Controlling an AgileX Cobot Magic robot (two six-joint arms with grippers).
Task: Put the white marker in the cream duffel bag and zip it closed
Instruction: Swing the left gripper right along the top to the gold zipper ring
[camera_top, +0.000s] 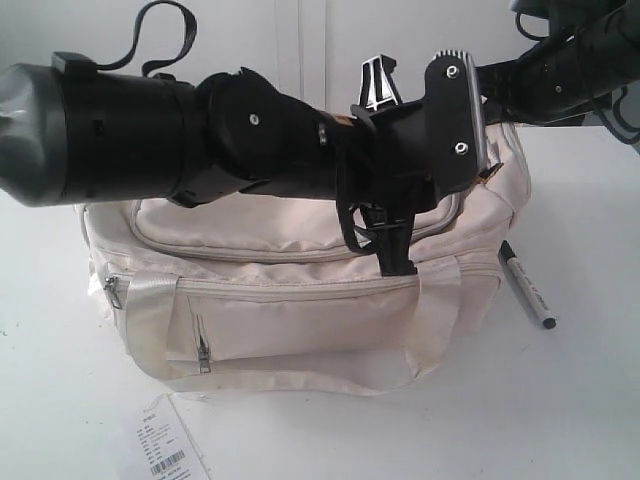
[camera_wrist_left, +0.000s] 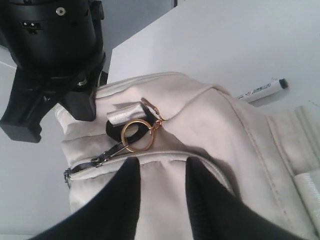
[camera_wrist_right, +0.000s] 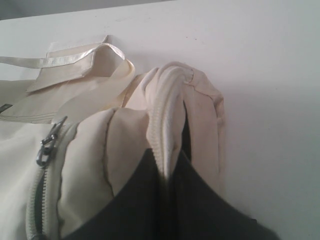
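Cream bag (camera_top: 300, 320) looks zipped and the marker (camera_top: 527, 286) lies outside beside it, so nothing is done yet; right gripper (camera_wrist_right: 167, 170) pinches a bag seam (camera_wrist_right: 165, 115), left gripper (camera_wrist_left: 162, 161) hangs open, empty.

The white table (camera_top: 585, 400) holds a big cream bag (camera_top: 300, 300). A marker (camera_top: 527, 285) lies just beside the bag. A paper tag (camera_top: 165, 447) lies near its front.

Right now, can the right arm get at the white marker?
Probably not yet: the right gripper is shut on a fold of the cream duffel bag. The white marker lies uncovered on the table beside it; once released, likely yes.
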